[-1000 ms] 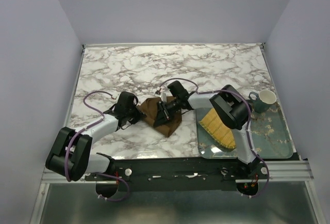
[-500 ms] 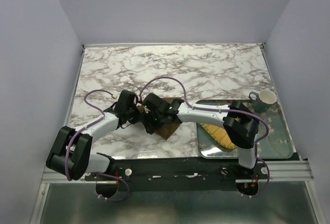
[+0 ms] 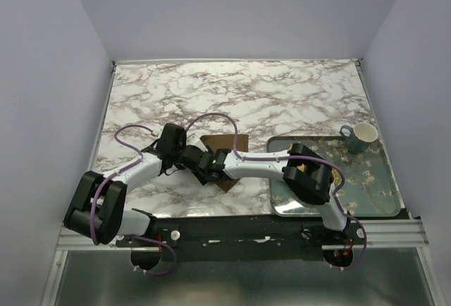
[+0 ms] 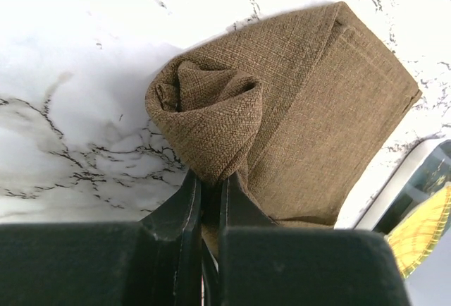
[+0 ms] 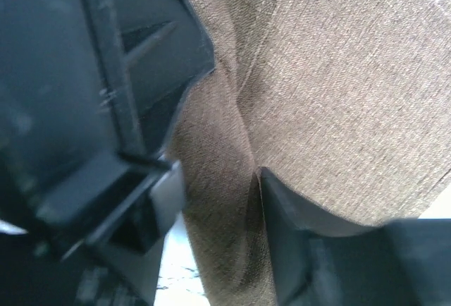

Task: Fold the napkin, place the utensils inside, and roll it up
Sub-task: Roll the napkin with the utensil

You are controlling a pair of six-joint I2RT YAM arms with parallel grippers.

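Top view, grippers: left gripper and right gripper meet at the napkin's left end, the right arm reaching across from the tray.
Top view, napkin: on the table just left of the tray, mostly covered by the arms.
Top view, fork: not visible; whether it is inside the cloth cannot be told.
Left wrist, gripper: jaws narrow, pinching the cloth.
Left wrist, napkin: folded flat; its rolled end sits at the fingertips.
Left wrist, purpose: the pinch probably keeps the roll from unwinding.
Right wrist, gripper: fingers apart, a cloth fold between them; clamping cannot be told.
Right wrist, napkin: fills the view, touching the fingers.
Right wrist, purpose: probably placed to turn the roll onward.
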